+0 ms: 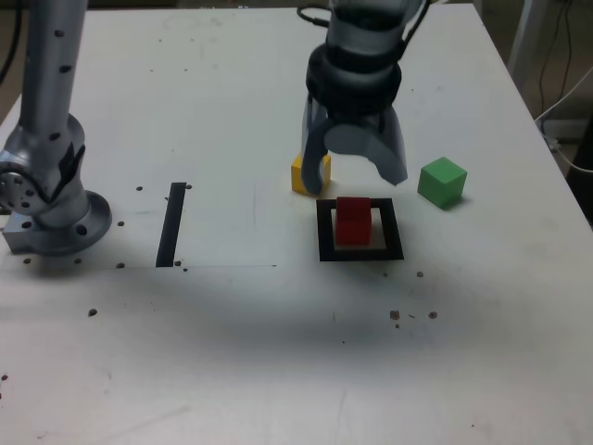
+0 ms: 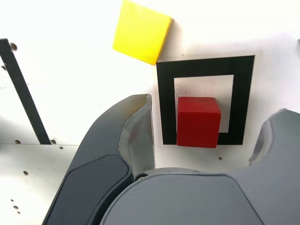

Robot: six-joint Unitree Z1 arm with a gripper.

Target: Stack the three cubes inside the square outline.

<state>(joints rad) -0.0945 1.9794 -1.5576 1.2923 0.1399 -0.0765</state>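
Table [image 1: 232, 352]: white, pitted.
Outline [image 1: 360, 253]: holds red cube [image 1: 353, 221].
Outside: yellow cube [image 1: 306, 174], green cube [image 1: 441, 181].
Gripper [image 1: 355, 172]: jaws wide, empty.

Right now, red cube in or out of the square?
In. The red cube sits on the white centre of the square outline, off-centre; the open gripper holds nothing.

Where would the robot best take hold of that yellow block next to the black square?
Probably from straight above, closing on two opposite flat sides of the yellow cube. It lies flat on the table just outside a corner of the square outline, turned a little askew, so the open tool would twist to match. The red cube stands clear.
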